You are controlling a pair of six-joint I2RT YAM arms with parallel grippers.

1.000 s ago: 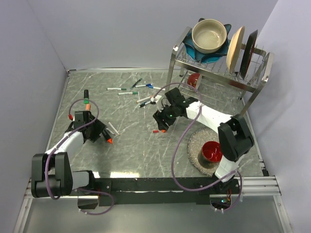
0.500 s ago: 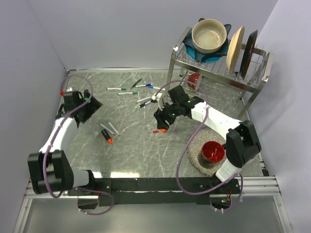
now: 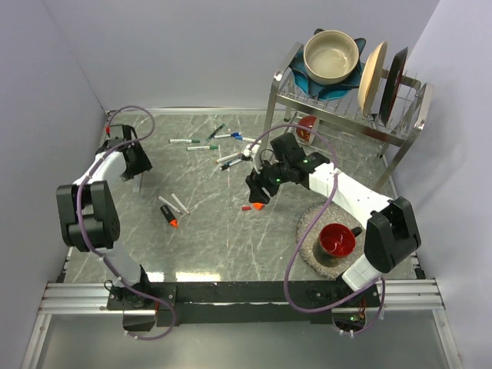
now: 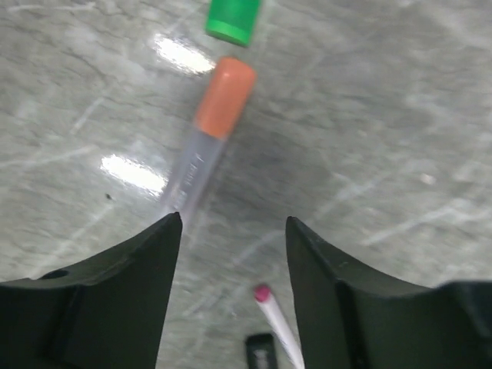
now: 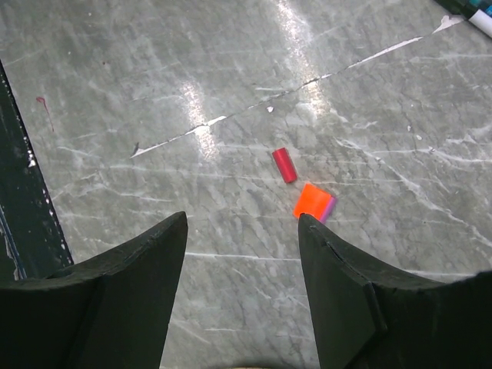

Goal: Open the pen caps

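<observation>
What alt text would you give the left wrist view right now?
The left claw hangs open above an orange-capped marker on the grey table. A green cap lies past it; a pink-tipped marker lies nearer.

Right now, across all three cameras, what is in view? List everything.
markers: about six, white barrels, far centre of table; three more, one black, left of centre
loose caps: two, red and orange, mid-table
orange cap: one, on a marker, left side of table; green cap beyond it
dish rack: one, metal, far right
bowl: one, beige, atop rack
plates: two, beige and dark, in rack
red mug: one, on grey mat, near right
left gripper, right gripper: black, both open
</observation>
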